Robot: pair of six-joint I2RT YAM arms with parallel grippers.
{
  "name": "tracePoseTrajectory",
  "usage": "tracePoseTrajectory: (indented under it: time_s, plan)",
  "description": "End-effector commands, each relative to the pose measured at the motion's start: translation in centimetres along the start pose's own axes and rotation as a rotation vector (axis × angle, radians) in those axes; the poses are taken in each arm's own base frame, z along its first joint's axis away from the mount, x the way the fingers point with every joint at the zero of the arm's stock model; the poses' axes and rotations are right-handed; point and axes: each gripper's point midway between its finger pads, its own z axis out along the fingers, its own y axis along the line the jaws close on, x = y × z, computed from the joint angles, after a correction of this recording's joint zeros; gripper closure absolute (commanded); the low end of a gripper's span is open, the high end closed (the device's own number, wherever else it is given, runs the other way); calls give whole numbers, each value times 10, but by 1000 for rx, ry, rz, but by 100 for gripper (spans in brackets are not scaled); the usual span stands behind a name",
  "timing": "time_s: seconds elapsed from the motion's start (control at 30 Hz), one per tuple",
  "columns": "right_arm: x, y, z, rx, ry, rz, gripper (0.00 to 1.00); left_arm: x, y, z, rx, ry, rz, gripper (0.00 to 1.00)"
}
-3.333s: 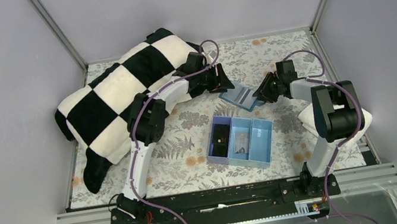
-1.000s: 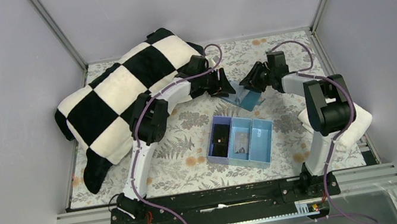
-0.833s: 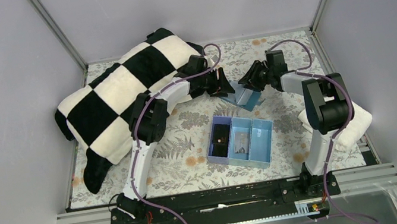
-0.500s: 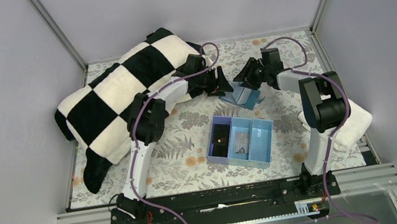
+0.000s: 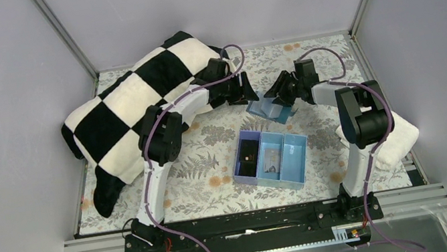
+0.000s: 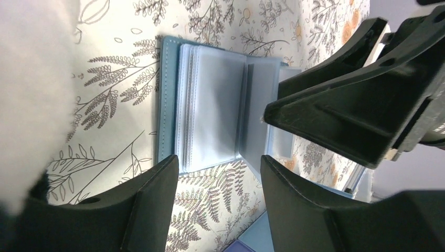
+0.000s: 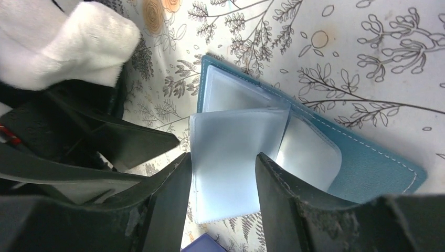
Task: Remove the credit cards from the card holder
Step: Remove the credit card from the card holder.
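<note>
The card holder [image 5: 270,109] lies open on the floral cloth at the back middle, a teal cover with clear, pale pockets [image 6: 210,113]. One pocket leaf [image 7: 236,157] stands up from the spine. My right gripper [image 7: 223,157] is open and hangs over that leaf, one finger on each side of it, gripping nothing. My left gripper [image 6: 220,163] is open too, just off the holder's near-left edge, with bare cloth between its fingers. From above, the left gripper [image 5: 248,92] and right gripper [image 5: 281,93] flank the holder. No credit cards show apart from the pockets.
A light-blue three-compartment tray [image 5: 296,175] sits in front of the holder, small items in two compartments. A black-and-white checkered blanket [image 5: 136,106] fills the back left. A white cloth [image 5: 405,134] lies by the right arm. Grey walls close in three sides.
Both grippers have opened wider. The right gripper has slid left over the holder and the left has drawn back slightly. The holder, earlier lying flat, now has one leaf standing up.
</note>
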Motion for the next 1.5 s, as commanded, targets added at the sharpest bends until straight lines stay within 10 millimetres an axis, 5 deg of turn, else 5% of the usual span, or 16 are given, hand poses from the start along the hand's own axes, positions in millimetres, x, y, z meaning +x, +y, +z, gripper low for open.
tracePoseTrajectory:
  time_s: [0.0, 0.43, 0.6, 0.73, 0.87, 1.07, 1.23, 1.47]
  plan:
    - [-10, 7, -15, -10, -50, -29, 46, -44, -10, -33, -44, -139, 56, 37]
    - [-10, -8, -32, -27, -85, 8, 46, -30, -8, -20, -37, -93, 50, 38]
    - [-18, 14, -43, -107, -109, -40, 27, -26, -11, -16, -42, -77, 69, 38]
    - [-23, 21, -49, -124, -129, -69, 24, -26, -17, -15, -29, -73, 79, 37]
    - [-24, 11, -51, -96, -143, -51, 30, -30, -30, -16, -1, -88, 100, 37]
    - [-13, -20, -45, 11, -103, 11, 73, -25, -53, 1, 55, -74, 131, 41]
    - [-1, -51, -44, 126, -60, 45, 75, -19, -54, 19, 59, -57, 126, 40]
    - [4, -69, -59, 200, -83, 22, 73, -8, -48, 35, 50, -24, 118, 39]
